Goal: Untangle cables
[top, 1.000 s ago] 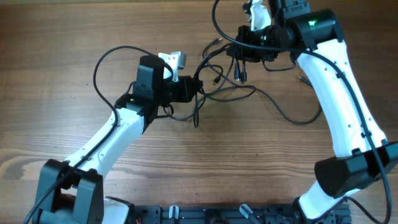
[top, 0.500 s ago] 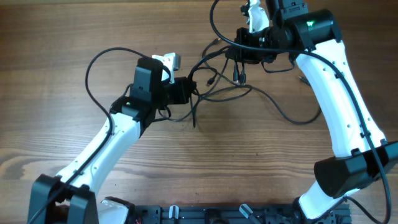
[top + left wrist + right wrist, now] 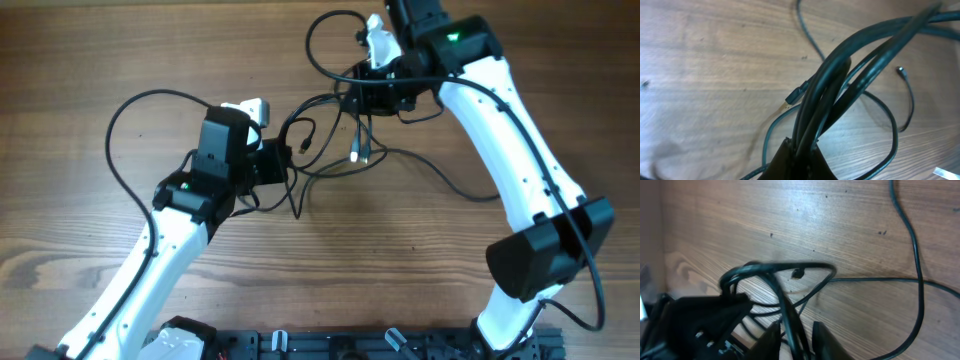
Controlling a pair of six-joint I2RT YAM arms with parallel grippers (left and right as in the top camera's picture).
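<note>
Where cables [image 3: 358, 140] bunch, wooden table [image 3: 100, 60] all round

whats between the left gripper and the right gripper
Only the cables: several black strands run from the left gripper across to the right gripper, over the wooden table. The overhead view shows it.

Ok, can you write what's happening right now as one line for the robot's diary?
task: untangle cables | left gripper: shut on cables | right gripper: jaws partly apart, cables running between | state: still tangled between both arms
</note>
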